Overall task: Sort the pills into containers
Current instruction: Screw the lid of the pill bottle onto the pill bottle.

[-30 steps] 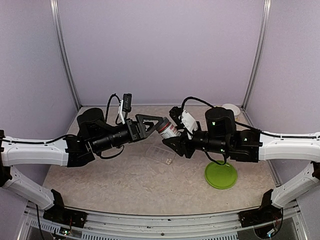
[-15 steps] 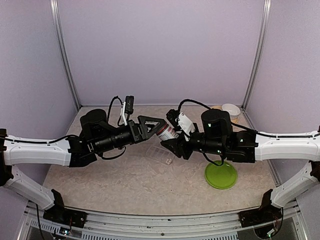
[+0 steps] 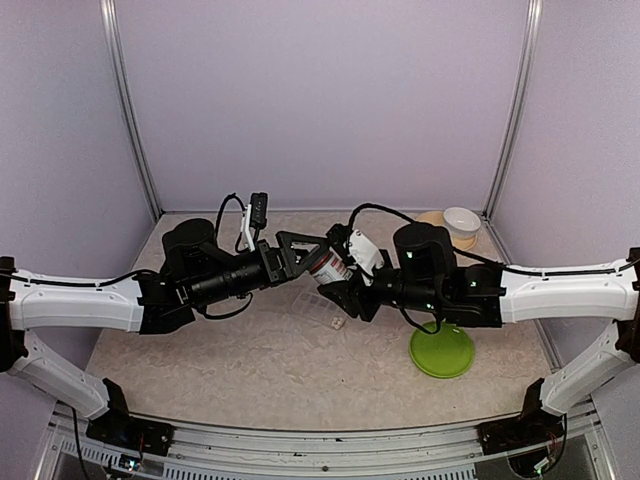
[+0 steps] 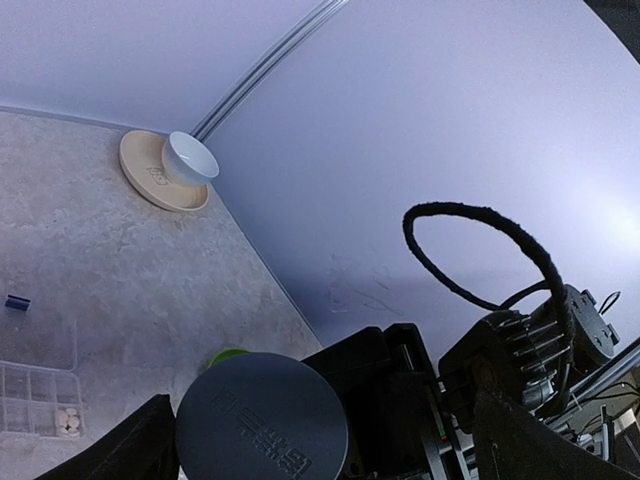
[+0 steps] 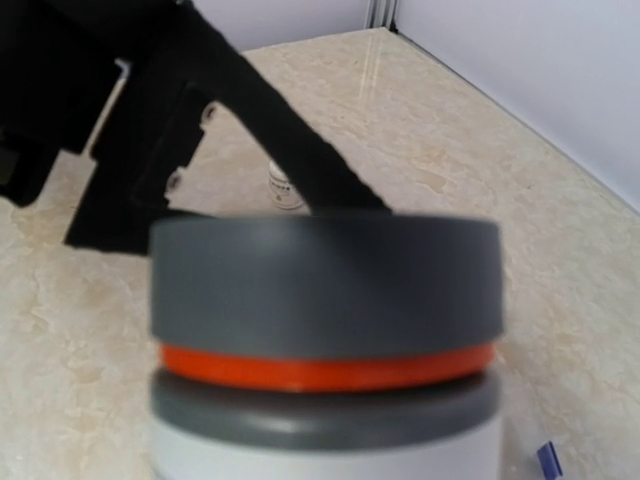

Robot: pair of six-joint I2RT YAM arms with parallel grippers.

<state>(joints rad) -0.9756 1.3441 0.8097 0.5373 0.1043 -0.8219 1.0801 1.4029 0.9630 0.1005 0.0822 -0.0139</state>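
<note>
Grey-capped bottle [image 3: 330,267], top view: being held aloft over the table [image 3: 250,370] by the right gripper [image 3: 346,280], which is clamped on its white body.
Left gripper [image 3: 314,256], top view: being held with jaws spread wide, the cap lying between them, unclamped.
Pill box [image 3: 318,308], top view: lying flat on the table, just below the two grippers.
Plate [image 3: 442,350], top view: green, being partly covered by the right arm, apart from the pill box.
Bowl [image 3: 461,219], top view: white, being carried on a tan saucer [image 3: 437,217] at the far right corner.
Cap [image 4: 262,418], left wrist view: being seen end-on between the left gripper's black fingers [image 4: 130,455].
Pill box [image 4: 35,385], left wrist view: clear, being shown at lower left, pale pills [image 4: 67,421] lying in one end compartment.
Bowl [image 4: 190,157], left wrist view: resting on the saucer [image 4: 150,185] by the wall.
Bottle [image 5: 325,445], right wrist view: blurred, filling the lower middle of the frame, the cap [image 5: 325,285] sitting over an orange ring [image 5: 325,366].
Left gripper's fingers [image 5: 250,130], right wrist view: being seen behind the cap.
Right gripper, right wrist view: its own fingers are not being shown.
</note>
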